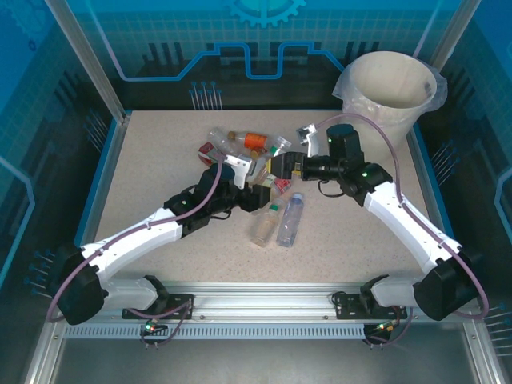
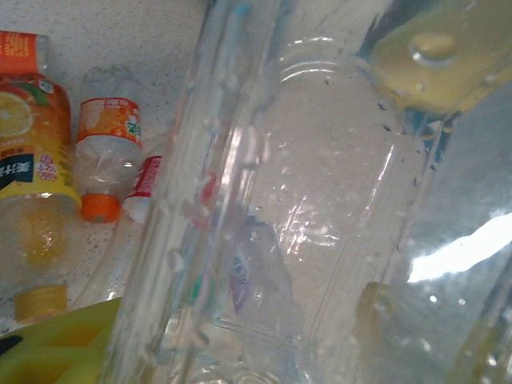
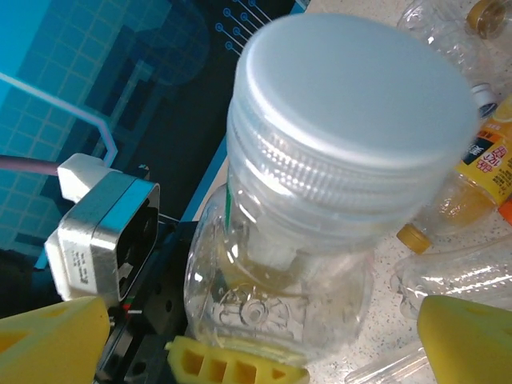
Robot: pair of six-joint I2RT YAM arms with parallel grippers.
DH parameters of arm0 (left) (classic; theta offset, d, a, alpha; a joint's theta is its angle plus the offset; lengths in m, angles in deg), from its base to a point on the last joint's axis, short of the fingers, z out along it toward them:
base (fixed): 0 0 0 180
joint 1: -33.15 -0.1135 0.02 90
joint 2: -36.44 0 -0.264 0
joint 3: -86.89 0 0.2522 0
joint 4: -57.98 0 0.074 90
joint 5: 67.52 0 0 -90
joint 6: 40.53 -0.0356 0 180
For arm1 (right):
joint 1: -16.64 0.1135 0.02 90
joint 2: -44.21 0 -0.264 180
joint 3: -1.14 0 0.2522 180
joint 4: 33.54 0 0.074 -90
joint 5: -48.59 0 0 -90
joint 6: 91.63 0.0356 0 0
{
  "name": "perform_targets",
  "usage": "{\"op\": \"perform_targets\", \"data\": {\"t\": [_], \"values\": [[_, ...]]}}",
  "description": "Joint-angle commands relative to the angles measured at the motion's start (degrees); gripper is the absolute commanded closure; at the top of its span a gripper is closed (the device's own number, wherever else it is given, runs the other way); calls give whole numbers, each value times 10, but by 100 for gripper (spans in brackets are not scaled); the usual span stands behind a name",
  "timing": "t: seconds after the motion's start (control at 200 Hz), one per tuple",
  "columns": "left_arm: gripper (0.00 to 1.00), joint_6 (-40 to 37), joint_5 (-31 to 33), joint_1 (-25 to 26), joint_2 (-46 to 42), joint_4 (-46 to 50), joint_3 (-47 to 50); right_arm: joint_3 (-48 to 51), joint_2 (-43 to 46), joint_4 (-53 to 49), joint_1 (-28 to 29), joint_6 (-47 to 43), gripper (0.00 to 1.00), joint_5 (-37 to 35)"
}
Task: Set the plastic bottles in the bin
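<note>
Between the two grippers, above the pile of plastic bottles, hangs a clear bottle with a white cap (image 3: 352,104). My left gripper (image 1: 256,178) is shut on it; one yellow finger (image 3: 232,364) presses against its lower body, and the bottle's wall (image 2: 320,200) stands right in front of the left wrist camera. My right gripper (image 3: 264,324) is open, its yellow fingertips (image 3: 56,336) wide apart on either side of that bottle, not touching it. In the top view the right gripper (image 1: 278,170) faces the left one. The cream bin (image 1: 392,84) stands at the far right corner.
Two bottles (image 1: 264,224) (image 1: 290,218) lie side by side just in front of the grippers. Behind them lie an orange-capped bottle (image 1: 254,141) and a clear one (image 1: 220,138). A yellow-labelled juice bottle (image 2: 28,160) and a small orange-capped bottle (image 2: 108,152) lie to the left.
</note>
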Motion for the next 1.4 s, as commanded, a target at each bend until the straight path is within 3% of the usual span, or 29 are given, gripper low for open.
{"op": "perform_targets", "data": {"t": [0.0,0.13,0.52,0.805,0.845,0.92,0.97,1.14,1.391], "values": [[54,-20,-14,11,3,-40,-10,-10,-13,11,17,23,2,-36],[54,-38,17,28,11,-43,-14,-23,-26,-7,19,21,9,-22],[53,-36,14,31,26,-53,-20,-23,-17,-5,19,1,45,-21],[43,-20,7,31,33,-68,-13,-23,-9,-5,11,-1,55,-39],[35,-17,8,31,34,-64,-16,-23,-9,-5,10,-1,56,-44],[11,-7,16,30,35,-57,-20,-23,-7,-7,3,-3,57,-57],[2,-3,14,30,32,-53,-24,-22,-3,-9,-5,-5,57,-68],[1,21,27,29,9,-50,-24,-33,5,-26,-52,-15,58,-95],[1,92,98,17,-44,-22,8,-95,9,-37,-144,-50,60,-98]]}}
